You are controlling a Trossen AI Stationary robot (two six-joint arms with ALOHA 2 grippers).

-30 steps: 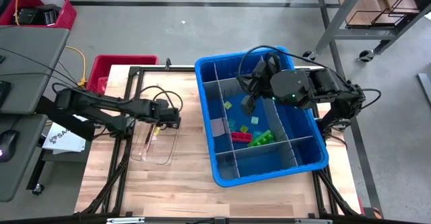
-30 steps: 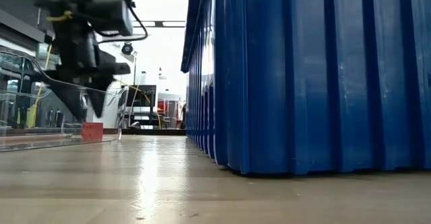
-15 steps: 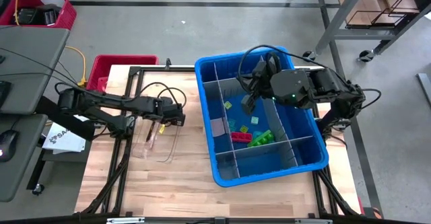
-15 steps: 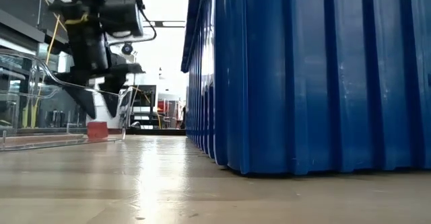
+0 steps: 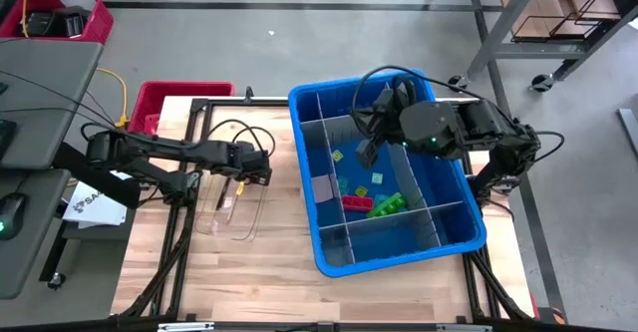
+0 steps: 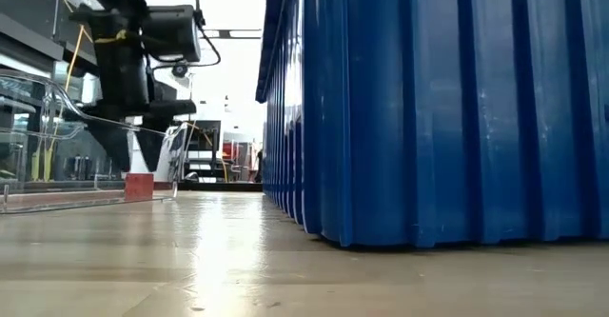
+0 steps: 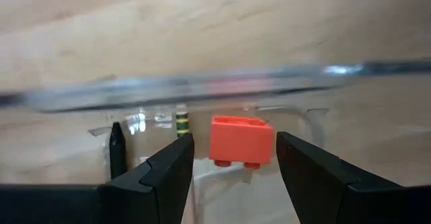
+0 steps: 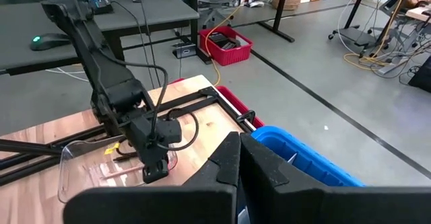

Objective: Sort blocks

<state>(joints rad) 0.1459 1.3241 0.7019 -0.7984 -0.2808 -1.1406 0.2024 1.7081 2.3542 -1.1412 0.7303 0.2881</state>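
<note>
A small red block (image 7: 241,140) lies on the floor of a clear plastic tray (image 5: 227,212) on the table's left half; it also shows in the low view as the red block (image 6: 139,186). My left gripper (image 7: 234,158) points down into the tray and is open. Its fingers stand on either side of the block, with a gap on each side. More blocks, a yellow (image 5: 338,158), a teal (image 5: 351,185), a red (image 5: 356,202) and a green (image 5: 387,204), lie in the middle compartment of the blue bin (image 5: 299,103). My right gripper (image 5: 367,153) hangs shut above that bin, holding nothing.
Grey divider panels (image 5: 411,187) split the blue bin into compartments. Its tall wall (image 6: 438,108) fills the right of the low view. A red crate (image 5: 184,95) stands off the table's far left corner. Bare wood lies along the near edge (image 5: 249,282).
My left gripper has edged a little toward the blue bin and sunk slightly over the tray, still open. The red block stays on the tray's floor. My right arm has kept still.
</note>
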